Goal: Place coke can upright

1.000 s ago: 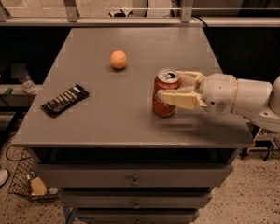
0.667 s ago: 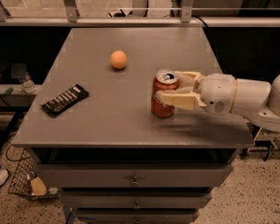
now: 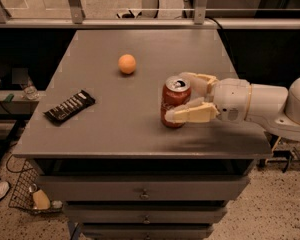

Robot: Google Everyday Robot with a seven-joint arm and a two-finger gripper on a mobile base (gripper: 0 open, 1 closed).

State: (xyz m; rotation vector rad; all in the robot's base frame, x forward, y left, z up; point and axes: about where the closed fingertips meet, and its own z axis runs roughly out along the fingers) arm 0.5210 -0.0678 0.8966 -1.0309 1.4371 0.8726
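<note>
The red coke can (image 3: 174, 98) stands upright on the grey table (image 3: 115, 119), right of the middle, its silver top with the pull tab facing up. My gripper (image 3: 176, 97) reaches in from the right at can height, one finger behind the can and one finger (image 3: 190, 115) in front of it. The fingers are spread around the can, and the near one sits a little off its side. The can rests on the table by itself.
An orange ball (image 3: 127, 64) lies further back to the left of the can. A dark snack bar (image 3: 70, 106) lies near the left edge. The table's front edge is close below the can. Drawers sit under the tabletop, with a rail behind.
The near finger has moved outward, away from the can's side, so the grip has widened. The can stays upright in the same spot.
</note>
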